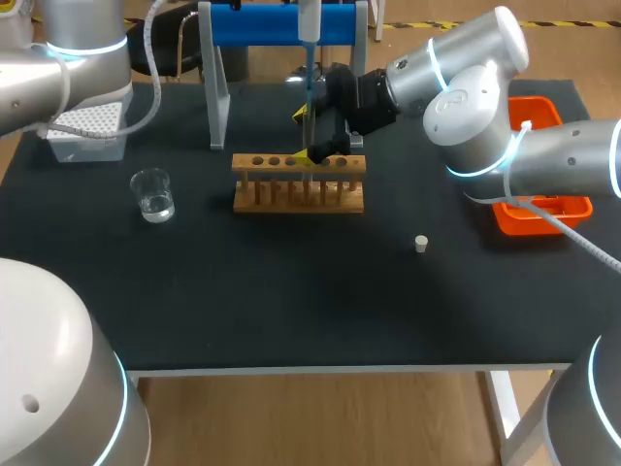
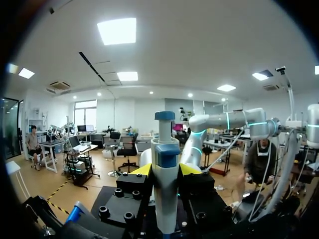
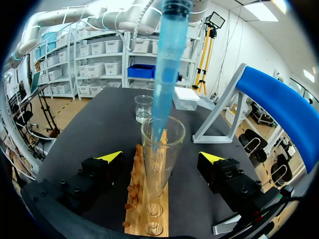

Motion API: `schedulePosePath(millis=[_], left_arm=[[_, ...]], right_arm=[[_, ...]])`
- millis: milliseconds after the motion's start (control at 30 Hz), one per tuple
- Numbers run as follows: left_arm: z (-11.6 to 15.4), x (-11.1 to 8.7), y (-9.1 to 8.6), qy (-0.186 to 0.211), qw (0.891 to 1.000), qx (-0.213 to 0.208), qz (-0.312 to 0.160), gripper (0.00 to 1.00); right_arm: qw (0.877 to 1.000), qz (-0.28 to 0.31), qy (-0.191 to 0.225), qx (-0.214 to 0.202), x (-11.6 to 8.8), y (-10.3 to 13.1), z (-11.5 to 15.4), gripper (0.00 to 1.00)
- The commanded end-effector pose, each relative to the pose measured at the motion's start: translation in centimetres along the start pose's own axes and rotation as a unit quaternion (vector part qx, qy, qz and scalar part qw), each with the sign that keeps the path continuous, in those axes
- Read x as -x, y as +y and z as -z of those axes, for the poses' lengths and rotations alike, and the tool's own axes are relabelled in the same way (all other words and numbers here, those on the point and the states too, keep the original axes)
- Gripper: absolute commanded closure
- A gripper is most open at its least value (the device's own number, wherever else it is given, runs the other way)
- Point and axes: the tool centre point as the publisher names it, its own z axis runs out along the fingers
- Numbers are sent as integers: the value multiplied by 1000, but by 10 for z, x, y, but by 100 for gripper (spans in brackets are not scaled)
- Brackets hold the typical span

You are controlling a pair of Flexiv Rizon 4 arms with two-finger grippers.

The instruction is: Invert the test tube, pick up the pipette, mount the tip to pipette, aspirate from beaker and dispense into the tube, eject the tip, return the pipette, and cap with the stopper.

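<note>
Four steps seemingly done: left jaws are gripping the pipette (image 2: pixel 164 184), tip (image 3: pixel 167 74) dipping into test tube (image 3: pixel 162 154) between open right jaws; ejecting, returning, capping are waiting.

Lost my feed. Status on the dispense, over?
Left gripper shut on pipette. Right gripper open, flanking test tube. Tip inside tube mouth. Nothing blocking.

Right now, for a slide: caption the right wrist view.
Pipette tip dips into the glass tube in the wooden rack, open right gripper flanking it.
</note>
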Motion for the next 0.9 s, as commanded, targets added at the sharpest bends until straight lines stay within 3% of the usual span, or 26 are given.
schedulePosePath(millis=[33, 900], left_arm=[[2, 4, 1, 7, 1000, 0, -1, 100], [2, 9, 0, 10, 1000, 14, -18, 100]], right_arm=[[1000, 0, 3, -2, 1, 0, 1, 0], [1000, 0, 3, -2, 1, 0, 1, 0]])
